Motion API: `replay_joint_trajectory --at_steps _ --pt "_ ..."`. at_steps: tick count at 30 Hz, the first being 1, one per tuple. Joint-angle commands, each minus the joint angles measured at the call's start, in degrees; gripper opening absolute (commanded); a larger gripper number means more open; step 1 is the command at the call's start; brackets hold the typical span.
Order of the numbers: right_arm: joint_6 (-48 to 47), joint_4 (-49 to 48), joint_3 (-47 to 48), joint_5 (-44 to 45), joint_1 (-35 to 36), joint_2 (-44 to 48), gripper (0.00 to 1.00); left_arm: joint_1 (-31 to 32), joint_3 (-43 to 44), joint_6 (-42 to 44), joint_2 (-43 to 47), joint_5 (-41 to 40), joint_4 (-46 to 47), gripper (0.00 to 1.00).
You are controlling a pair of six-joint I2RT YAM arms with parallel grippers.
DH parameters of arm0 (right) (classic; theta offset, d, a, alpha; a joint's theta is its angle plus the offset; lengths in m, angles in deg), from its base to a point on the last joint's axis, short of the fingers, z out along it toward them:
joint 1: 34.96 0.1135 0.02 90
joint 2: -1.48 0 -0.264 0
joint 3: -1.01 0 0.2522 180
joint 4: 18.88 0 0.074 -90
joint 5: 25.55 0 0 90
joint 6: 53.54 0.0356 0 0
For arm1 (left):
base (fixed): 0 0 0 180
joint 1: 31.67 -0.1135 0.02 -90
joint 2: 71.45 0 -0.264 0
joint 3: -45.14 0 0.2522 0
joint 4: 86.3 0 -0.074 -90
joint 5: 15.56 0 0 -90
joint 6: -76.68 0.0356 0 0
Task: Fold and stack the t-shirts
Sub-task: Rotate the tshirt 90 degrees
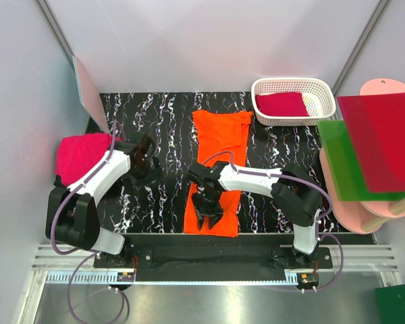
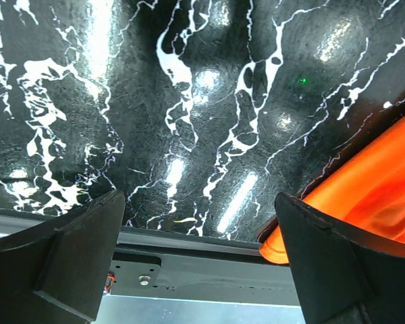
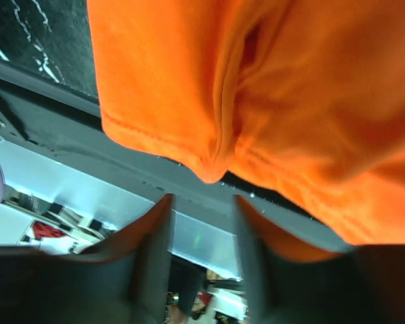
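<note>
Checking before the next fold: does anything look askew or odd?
The bright orange cloth t-shirt lies slanted, its near hem puckered beside the right gripper. A magenta-pink cloth t-shirt sits crumpled at the left edge of the black marbled table.

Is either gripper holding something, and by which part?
Nothing is held. The right gripper is open at the near hem of the orange t-shirt; the left gripper is open over the table.

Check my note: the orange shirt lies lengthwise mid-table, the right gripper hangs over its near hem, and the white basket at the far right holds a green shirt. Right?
Not quite. The white basket holds a crimson-pink shirt, not a green one; the top external view shows it. The orange shirt and the right gripper over its near hem are as you noted.
</note>
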Motion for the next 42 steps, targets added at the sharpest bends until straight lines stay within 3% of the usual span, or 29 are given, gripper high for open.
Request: replay_joint_trajectory --at_steps 1,14,16,17,18,19,28,32,37,39,40,41,42 --pt "-0.1 2.8 1.7 2.2 0.4 4.0 0.56 -0.1 0.0 0.8 0.3 1.8 1.7 0.99" --pt "-3.4 -0.2 5.4 -1.5 1.1 -5.9 0.52 -0.1 -0.5 1.2 0.8 1.2 1.6 0.99" --pt "-4.0 -0.2 5.8 -1.4 1.1 -6.9 0.39 -0.1 -0.4 1.3 0.8 1.3 1.6 0.99" --pt "-4.1 -0.2 5.9 -1.4 1.1 -7.0 0.28 -0.1 -0.5 1.3 0.8 1.2 1.6 0.99" --pt "-4.2 0.0 6.0 -1.3 1.2 -7.1 0.05 -0.1 -0.5 1.3 0.8 1.2 1.6 0.99" --pt "-4.3 0.4 6.2 -1.2 1.1 -7.0 0.00 -0.1 -0.5 1.3 0.7 1.2 1.6 0.99" --pt "-3.8 11.5 10.9 3.3 1.1 1.6 0.00 -0.1 0.0 1.0 -0.4 1.1 1.8 0.99" --pt "-3.5 13.1 8.3 5.3 1.1 1.9 0.01 0.0 0.6 1.3 -1.6 1.2 2.0 0.99" --pt "-4.3 16.0 5.1 6.1 1.0 -3.3 0.12 -0.1 2.0 1.8 -2.7 1.3 2.0 0.99" --pt "-4.5 18.3 6.7 7.6 1.1 -4.1 0.30 -0.1 2.7 2.1 -3.0 1.3 1.8 0.99" --pt "-4.8 19.5 7.8 10.2 1.1 -4.0 0.45 -0.1 2.8 2.2 -3.2 1.4 1.7 0.99" --pt "-5.1 22.4 10.6 11.8 1.0 -3.8 0.69 -0.1 3.0 2.1 -3.5 1.2 1.6 0.99" --pt "-5.3 24.1 12.4 13.8 1.1 -3.6 0.78 -0.1 3.4 2.2 -3.7 1.2 1.4 0.99"
